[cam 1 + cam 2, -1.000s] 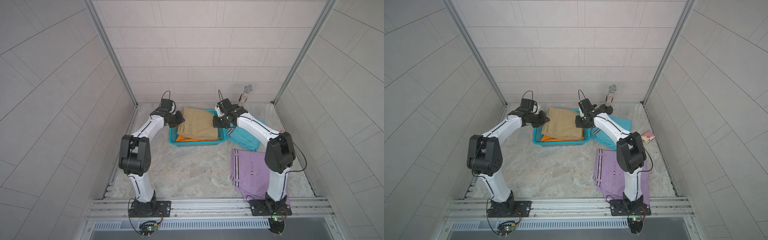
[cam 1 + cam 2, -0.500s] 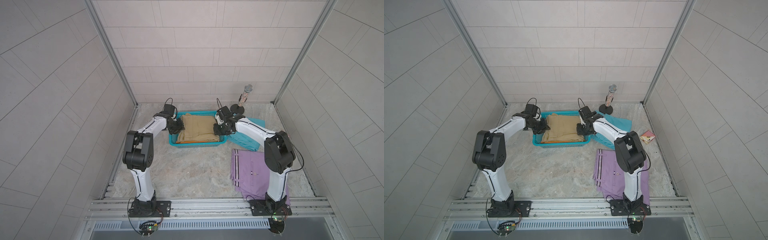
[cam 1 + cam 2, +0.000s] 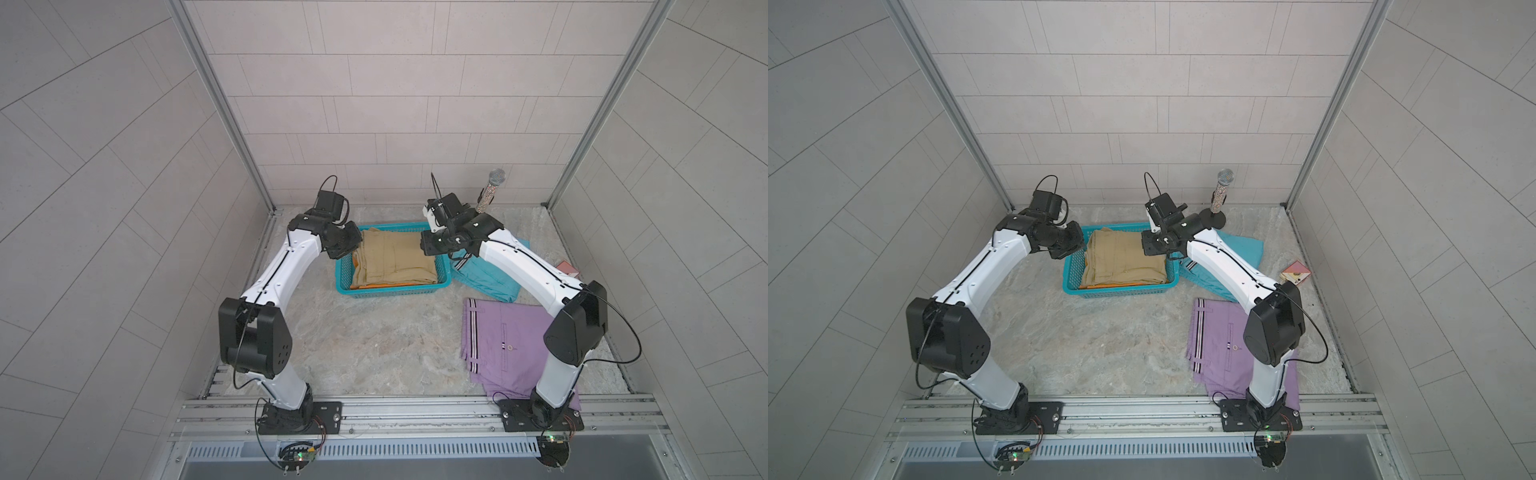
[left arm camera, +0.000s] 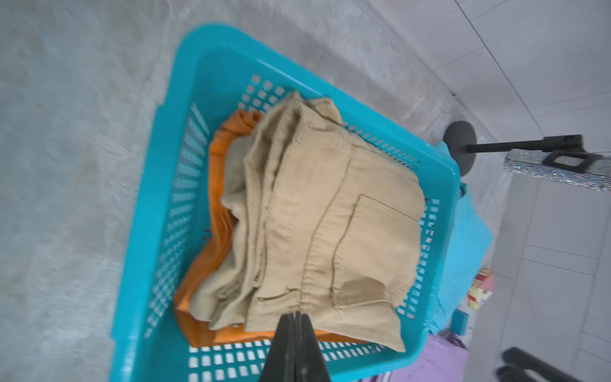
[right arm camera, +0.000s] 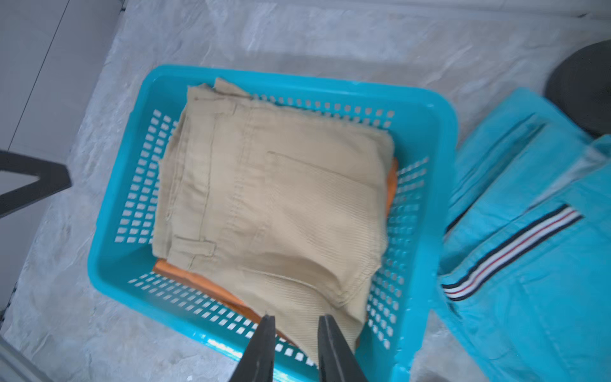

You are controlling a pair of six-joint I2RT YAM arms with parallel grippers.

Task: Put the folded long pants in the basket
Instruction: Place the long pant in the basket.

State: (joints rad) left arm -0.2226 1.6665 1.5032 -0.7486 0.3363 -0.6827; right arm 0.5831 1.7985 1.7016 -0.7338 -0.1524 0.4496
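Left wrist view: khaki pants (image 4: 314, 215) now down in the basket (image 4: 145, 215), flat on the orange pair (image 4: 218, 155); a second ago they hung above it. Left gripper (image 4: 295, 314) has let go and snapped together, empty. Right gripper (image 5: 297, 318) stands slightly apart, clear of cloth. Two in; turquoise pants (image 5: 529, 264) and lilac pants (image 3: 507, 345) wait on the surface (image 3: 374, 340), right.

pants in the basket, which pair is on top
The khaki-tan pants, lying over the orange pants; the turquoise pants and lilac pants lie outside the basket.
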